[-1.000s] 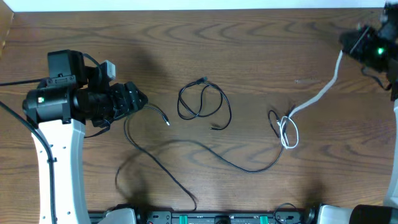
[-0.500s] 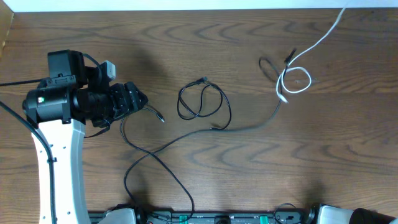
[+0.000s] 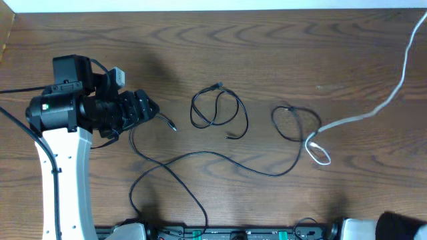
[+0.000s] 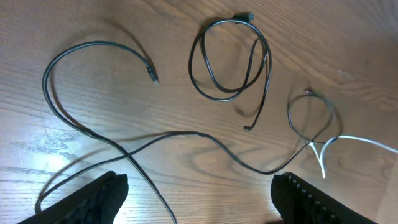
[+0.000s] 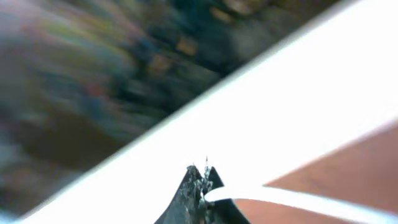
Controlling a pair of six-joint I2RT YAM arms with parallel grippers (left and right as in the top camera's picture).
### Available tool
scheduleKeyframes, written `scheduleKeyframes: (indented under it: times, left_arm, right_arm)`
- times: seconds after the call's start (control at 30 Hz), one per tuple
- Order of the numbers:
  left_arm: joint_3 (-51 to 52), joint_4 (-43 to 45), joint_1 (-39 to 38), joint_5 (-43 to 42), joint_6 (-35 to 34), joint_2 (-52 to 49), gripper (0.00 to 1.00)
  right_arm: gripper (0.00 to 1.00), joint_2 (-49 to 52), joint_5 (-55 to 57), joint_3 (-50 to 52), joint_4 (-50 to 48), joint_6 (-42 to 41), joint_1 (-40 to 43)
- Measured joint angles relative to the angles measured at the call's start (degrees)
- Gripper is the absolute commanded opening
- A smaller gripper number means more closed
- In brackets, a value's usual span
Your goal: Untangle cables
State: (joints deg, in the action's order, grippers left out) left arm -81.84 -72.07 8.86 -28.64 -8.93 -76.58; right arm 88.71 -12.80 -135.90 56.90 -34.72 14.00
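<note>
While right gripper [image 5: 202,179] pinches white cable [image 3: 363,117] (its end), black cables [image 4: 186,133] lie unheld.

The left arm has a long white plastic link [image 3: 63,167] topped by a round black joint housing [image 3: 50,110] with a small green light [image 3: 45,107]. Next to the housing are a boxy black camera block [image 3: 70,70] and a pale grey plug [image 3: 117,75], and thick black cables [image 3: 48,160] trail over the link. The left gripper [image 3: 148,107] is black with two coarse, ribbed fingers [image 4: 93,199], while the right gripper [image 5: 202,179] shows only dark pointed tips.
</note>
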Motion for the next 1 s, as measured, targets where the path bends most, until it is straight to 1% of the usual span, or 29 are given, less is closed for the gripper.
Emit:
scheduleKeyframes:
  times: [0.07,0.13,0.2,0.33,0.4,0.5,0.63,0.7,0.87,1.0]
  left_arm:
    - [0.0,-0.2,-0.1,0.0,0.0,0.0,0.79]
    - [0.0,-0.4,-0.4,0.0,0.0,0.0,0.79]
    - [0.0,-0.4,-0.9,0.0,0.0,0.0,0.79]
    - [0.0,-0.6,-3.1,0.0,0.3,0.0,0.79]
    - [0.1,-0.5,-4.8,-0.2,0.9,0.0,0.79]
    - [0.1,0.5,-8.3,-2.1,3.1,0.0,0.79]
    - [0.2,3.7,-13.9,-4.7,5.0,0.0,0.79]
    - [0.2,5.8,-16.9,-5.4,5.5,0.0,0.79]
    - [0.3,12.8,-25.3,-6.3,6.2,0.0,0.79]
    - [0.5,20.2,-31.1,-6.6,6.0,0.0,0.79]
  right_arm:
    - [0.01,2.4,2.3,0.5,1.7,1.3,0.0]
    - [0.02,4.3,1.3,0.9,0.6,1.5,0.0]
    - [0.02,5.3,-3.0,1.4,-4.2,0.6,0.0]
    - [0.02,5.2,-14.4,1.4,-17.9,-3.9,-0.1]
    - [0.02,4.5,-18.5,1.0,-20.9,-6.2,-0.5]
    - [0.01,3.4,-22.1,0.8,-19.4,-7.8,-2.4]
    - [0.01,3.0,-24.6,0.5,-12.6,-7.7,-6.5]
    - [0.02,3.5,-25.6,0.5,-10.6,-7.7,-8.7]
    - [0.02,4.4,-27.9,0.5,-10.6,-9.3,-16.9]
    - [0.01,4.4,-28.7,0.6,-15.6,-13.1,-24.3]
